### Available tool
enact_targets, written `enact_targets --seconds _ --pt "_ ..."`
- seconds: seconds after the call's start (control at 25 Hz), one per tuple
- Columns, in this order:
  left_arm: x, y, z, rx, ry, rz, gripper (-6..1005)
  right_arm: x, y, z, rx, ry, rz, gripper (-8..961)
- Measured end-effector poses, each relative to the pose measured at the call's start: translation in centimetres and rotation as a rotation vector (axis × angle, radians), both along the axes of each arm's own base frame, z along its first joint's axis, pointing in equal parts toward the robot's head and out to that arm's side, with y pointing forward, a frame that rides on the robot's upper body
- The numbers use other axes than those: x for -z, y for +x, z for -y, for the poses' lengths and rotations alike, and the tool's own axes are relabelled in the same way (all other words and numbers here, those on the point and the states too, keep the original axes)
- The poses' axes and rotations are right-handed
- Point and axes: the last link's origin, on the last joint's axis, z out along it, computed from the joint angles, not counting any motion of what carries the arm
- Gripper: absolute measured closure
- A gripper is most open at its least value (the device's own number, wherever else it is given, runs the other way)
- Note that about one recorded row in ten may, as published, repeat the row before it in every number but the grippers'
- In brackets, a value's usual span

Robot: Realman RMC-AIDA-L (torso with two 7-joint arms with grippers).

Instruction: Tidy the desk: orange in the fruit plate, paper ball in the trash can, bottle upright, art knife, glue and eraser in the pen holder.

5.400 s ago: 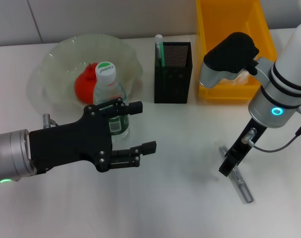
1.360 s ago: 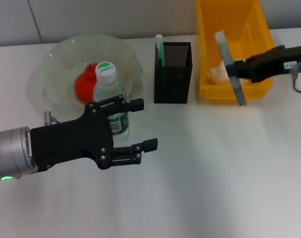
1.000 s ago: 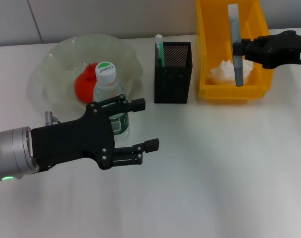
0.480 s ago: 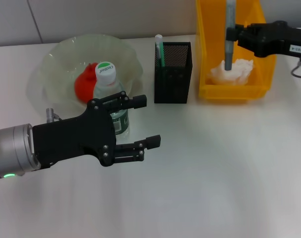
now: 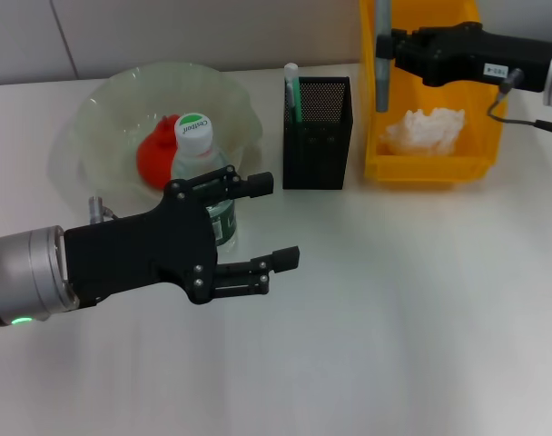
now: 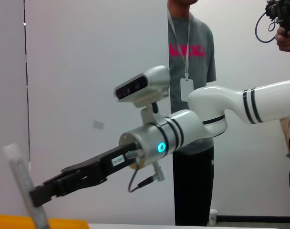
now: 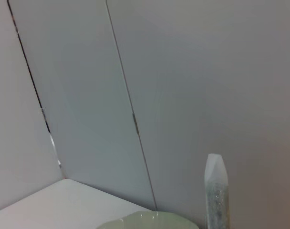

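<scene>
Right gripper (image 5: 391,47) clamped upright glue stick (image 5: 382,54) above yellow bin (image 5: 376,109), beside mesh holder (image 5: 318,133). Left gripper (image 5: 269,220) spread wide beside bottle (image 5: 200,168).

White desk top (image 5: 394,318): plain, matte, spread below the right gripper (image 5: 385,45). Grey panelled wall (image 7: 135,71): vertical seams, standing behind the gripper. Bystander (image 6: 190,43): grey T-shirt with red lettering, lanyard and white badge (image 6: 185,89), standing beyond the gripper; a second bystander's hand (image 6: 289,37) with a black camera (image 6: 281,10), higher and farther off.
</scene>
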Motion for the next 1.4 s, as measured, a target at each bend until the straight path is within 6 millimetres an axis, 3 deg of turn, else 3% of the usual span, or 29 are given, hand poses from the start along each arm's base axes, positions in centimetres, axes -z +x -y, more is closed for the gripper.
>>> enact_targets --seconds 0.6,1.4 --pt "0.5 0.7 -0.9 0.006 0.022 -0.015 186 2.5 -1.7 -3.0 -0.007 -0.003 0.036 828" --pt "1.0 1.4 -1.1 0.036 0.006 -0.032 186 5.5 -1.9 -3.4 -0.012 -0.013 0.122 828"
